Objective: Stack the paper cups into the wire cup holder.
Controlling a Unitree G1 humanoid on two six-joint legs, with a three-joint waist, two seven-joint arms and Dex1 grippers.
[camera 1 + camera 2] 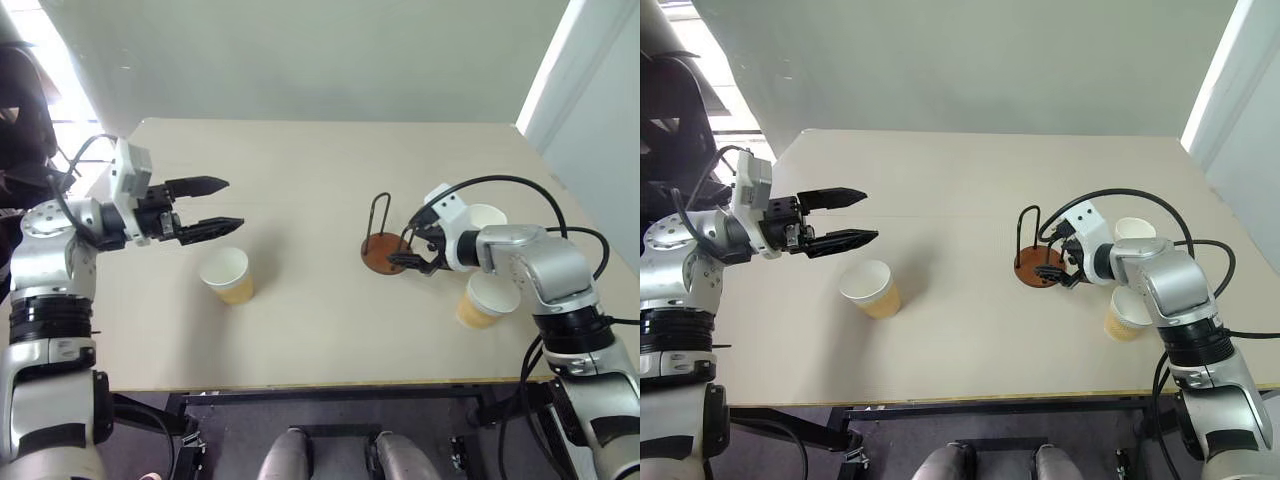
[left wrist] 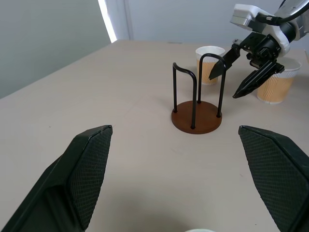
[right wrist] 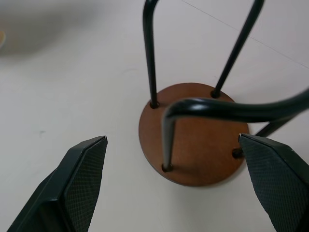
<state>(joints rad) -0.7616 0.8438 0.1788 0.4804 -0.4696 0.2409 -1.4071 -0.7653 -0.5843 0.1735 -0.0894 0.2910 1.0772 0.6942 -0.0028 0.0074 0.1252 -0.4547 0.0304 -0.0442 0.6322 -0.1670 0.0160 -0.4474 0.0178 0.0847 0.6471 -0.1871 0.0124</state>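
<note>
R gripper (image 1: 414,250): jaws spread wide, empty, tips angled down at the wire cup holder (image 1: 382,240), one finger either side of its brown base in the R wrist view. No contact can be confirmed. Judged purpose: bracket or steady the holder so it stays put while cups go in.

L gripper (image 1: 209,207): jaws spread, empty, held level above the table (image 1: 300,170), pointing across toward the holder. One paper cup (image 1: 227,275) stands upright, mouth up, just below and slightly ahead of its tips; likely the next pick.

Holder: upright, near table centre-right, empty; no cup between its wire loops.

Remaining paper cups: one (image 1: 487,217) behind the R wrist, one (image 1: 485,301) beside the R forearm nearer the table edge. The first is partly covered by arm and cable, but both lower walls can be seen in the L wrist view. Whether either is a nested pair cannot be told
</note>
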